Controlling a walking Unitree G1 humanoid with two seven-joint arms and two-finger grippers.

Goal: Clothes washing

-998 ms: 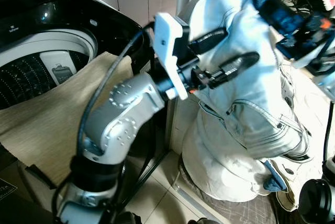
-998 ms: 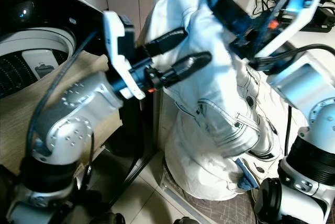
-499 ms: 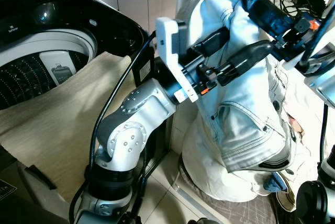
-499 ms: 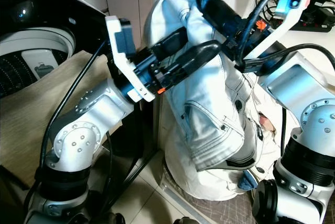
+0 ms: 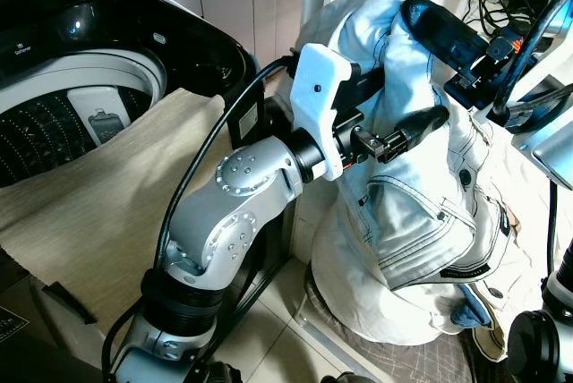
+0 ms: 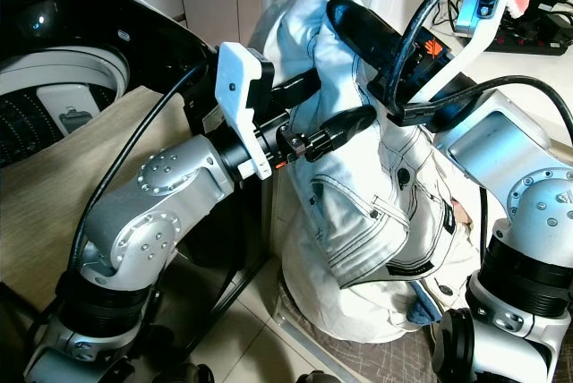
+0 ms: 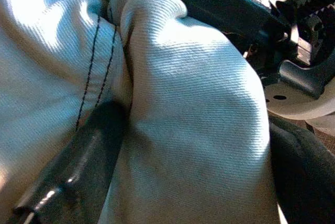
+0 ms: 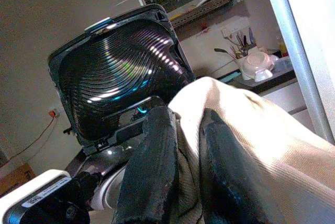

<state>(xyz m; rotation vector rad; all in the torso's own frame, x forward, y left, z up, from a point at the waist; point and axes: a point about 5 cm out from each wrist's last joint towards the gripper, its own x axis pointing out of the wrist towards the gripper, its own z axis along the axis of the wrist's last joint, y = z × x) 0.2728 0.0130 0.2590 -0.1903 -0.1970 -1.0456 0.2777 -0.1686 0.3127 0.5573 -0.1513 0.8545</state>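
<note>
The left gripper's fingers are open around the pale jeans [image 5: 407,213] and the right gripper pinches them between closed fingers, the washing machine [image 5: 72,97] off to their left.

The washing machine [image 5: 81,70] sits at upper left, a cloth [image 5: 98,213] draped over its front edge. The garment [image 5: 421,213] fills centre right, a shoe [image 5: 488,334] at lower right.

Bright daylight is washing out the pale blue-white denim garment [image 5: 407,195]; the glossy black washing machine lid [image 8: 123,72] is catching streaky glare.
</note>
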